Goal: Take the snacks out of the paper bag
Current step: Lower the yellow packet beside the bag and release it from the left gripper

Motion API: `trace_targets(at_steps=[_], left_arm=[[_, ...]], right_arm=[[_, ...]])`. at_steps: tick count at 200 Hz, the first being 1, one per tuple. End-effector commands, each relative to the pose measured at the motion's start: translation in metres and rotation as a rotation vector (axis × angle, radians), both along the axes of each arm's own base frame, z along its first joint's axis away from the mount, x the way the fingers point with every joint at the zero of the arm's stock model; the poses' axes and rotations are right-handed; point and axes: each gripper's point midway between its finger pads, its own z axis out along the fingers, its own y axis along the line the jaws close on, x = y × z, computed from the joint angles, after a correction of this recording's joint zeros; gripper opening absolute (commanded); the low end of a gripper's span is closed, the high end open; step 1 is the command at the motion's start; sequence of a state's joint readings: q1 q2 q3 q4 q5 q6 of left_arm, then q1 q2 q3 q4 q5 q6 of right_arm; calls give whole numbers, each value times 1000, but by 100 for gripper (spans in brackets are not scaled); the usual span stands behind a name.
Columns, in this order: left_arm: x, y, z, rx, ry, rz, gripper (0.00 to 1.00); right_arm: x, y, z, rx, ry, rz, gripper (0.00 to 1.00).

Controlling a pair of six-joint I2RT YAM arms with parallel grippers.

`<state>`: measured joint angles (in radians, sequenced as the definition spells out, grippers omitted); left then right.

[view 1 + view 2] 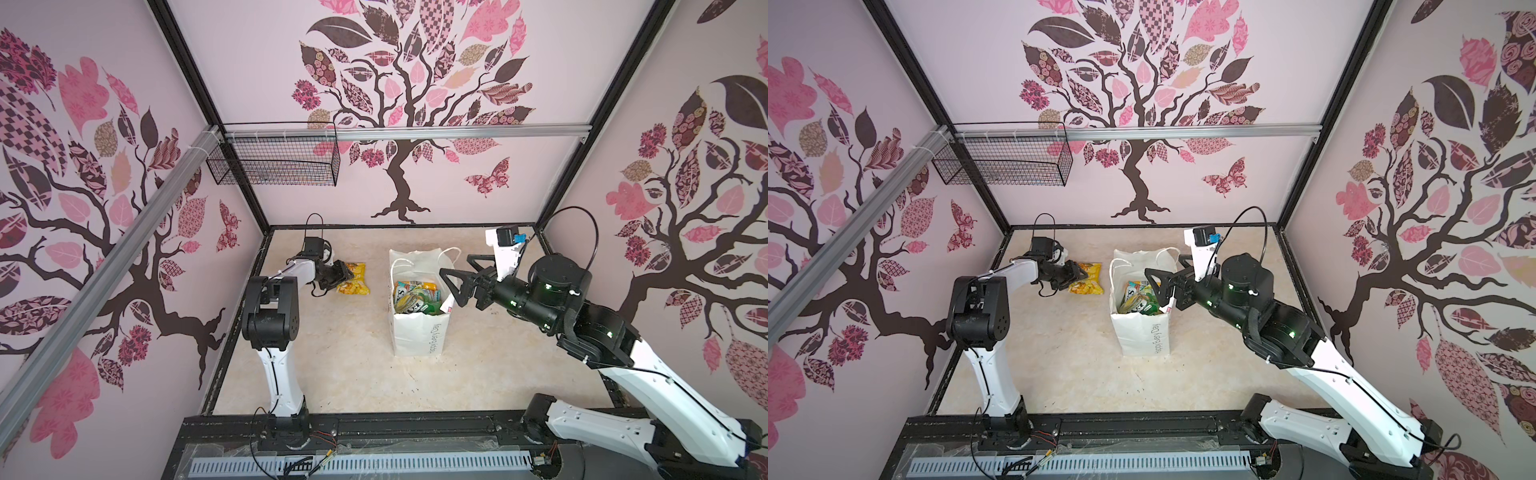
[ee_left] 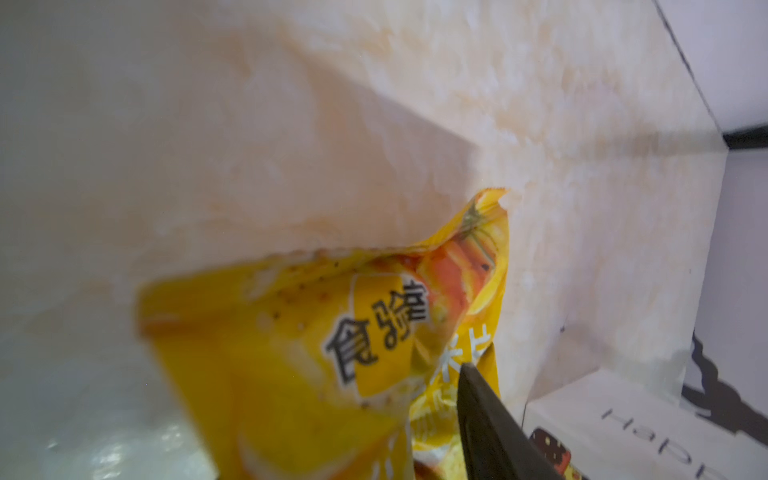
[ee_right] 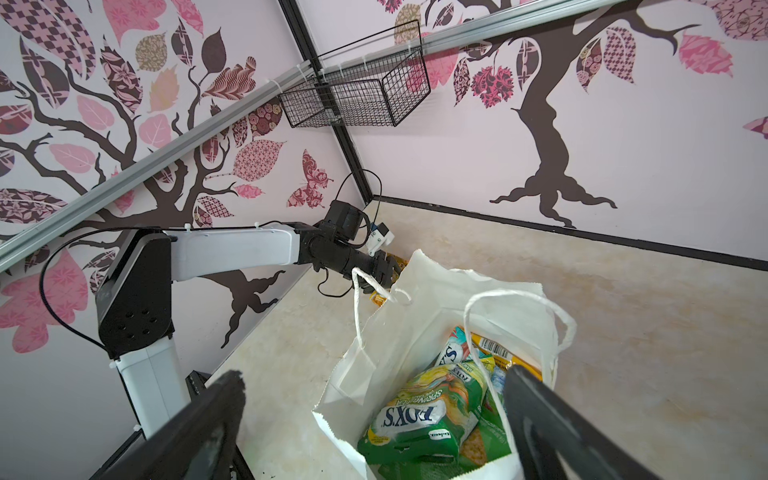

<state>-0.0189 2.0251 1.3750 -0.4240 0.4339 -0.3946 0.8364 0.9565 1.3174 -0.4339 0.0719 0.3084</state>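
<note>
In both top views the white paper bag (image 1: 417, 336) is seen upright on the desk (image 1: 332, 374), snacks (image 1: 415, 296) inside; one yellow packet (image 1: 355, 280) is laid at the left jaws. Left wrist: grip cannot be told. Right wrist: right jaws are spread over the bag; tree-printed walls (image 3: 623, 145).

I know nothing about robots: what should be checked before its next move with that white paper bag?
1. Tall white paper bag upright, mouth open: ok.
2. Crinkly foil snack packets visible inside: ok.
3. Right arm's jaws spread wide, near the mouth: ok.
4. White cord handle out of the way: not ok, it loops across the opening.
5. Yellow foil packet lying outside the bag: ok.
6. Left arm's jaws free of it: cannot tell.
</note>
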Motion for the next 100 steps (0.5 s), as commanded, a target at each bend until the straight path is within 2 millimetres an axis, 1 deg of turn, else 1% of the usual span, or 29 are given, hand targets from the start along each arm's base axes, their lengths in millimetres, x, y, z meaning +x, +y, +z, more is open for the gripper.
trace_targets(at_steps=[1,15,30,42,55,70,84,98,100], left_arm=[[12,17,24,89,-58,26,65],[12,26,32,143,-64,42,72],[12,36,46,204,-80,60,78],[11,43,61,242,-98,74,81],[9,46,82,260,-129,83,83],[3,44,118,239,-191,87,83],[-5,33,155,173,-263,78,84],[-16,20,198,97,-366,62,84],[-18,18,202,89,-375,59,84]], right_arm=[[-4,-5,18,34,-19,-2,100],[-5,-3,21,40,-20,4,100],[-5,-3,23,46,-19,6,99],[-5,-3,25,52,-20,5,99],[-4,-2,27,58,-16,5,100],[-3,1,28,63,-11,10,100],[-2,4,29,65,-1,12,100],[1,7,30,63,7,15,100],[2,8,30,61,10,14,100]])
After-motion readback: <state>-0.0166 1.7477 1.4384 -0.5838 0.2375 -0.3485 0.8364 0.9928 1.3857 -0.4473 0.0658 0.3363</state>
